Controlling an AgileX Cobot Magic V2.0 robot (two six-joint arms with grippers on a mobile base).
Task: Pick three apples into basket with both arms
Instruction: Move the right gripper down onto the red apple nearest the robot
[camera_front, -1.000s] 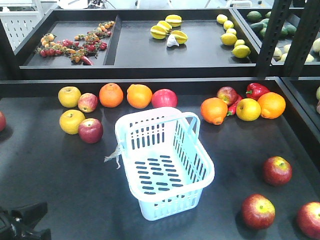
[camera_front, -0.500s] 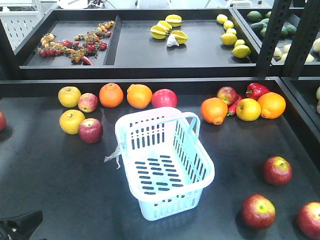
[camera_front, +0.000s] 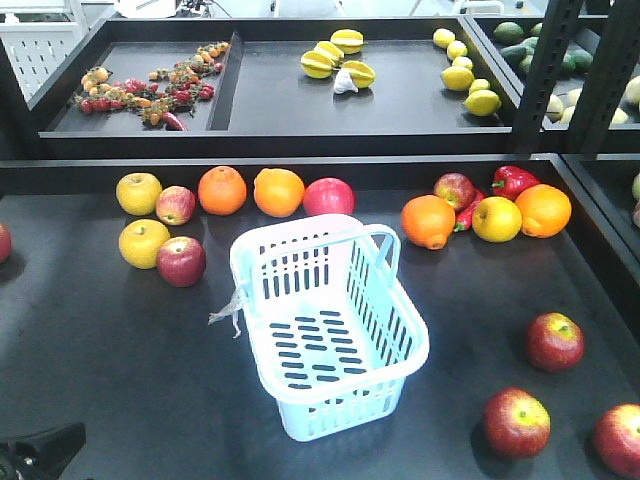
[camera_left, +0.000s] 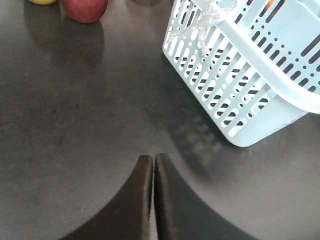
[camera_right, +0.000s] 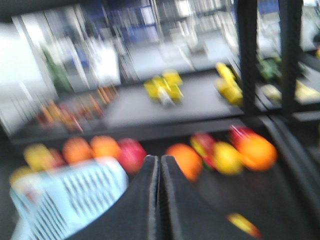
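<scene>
My left claw (camera_left: 152, 159) is pressed together on nothing, low over the table (camera_left: 75, 125). The basket (camera_left: 280, 80) stands just ahead to its right. My right claw (camera_right: 160, 160), also closed and empty, is raised and level in a blurred view. Right of the basket, well apart from both claws, lie the near apple (camera_front: 517, 422), the edge apple (camera_front: 620, 438) and the far apple (camera_front: 554, 341).

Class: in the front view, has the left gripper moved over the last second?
Yes: the left gripper has sunk toward the bottom-left corner, away from the unmoved basket.

Basket (camera_front: 340, 410) centre — three apples (camera_front: 517, 423) to its right.
</scene>
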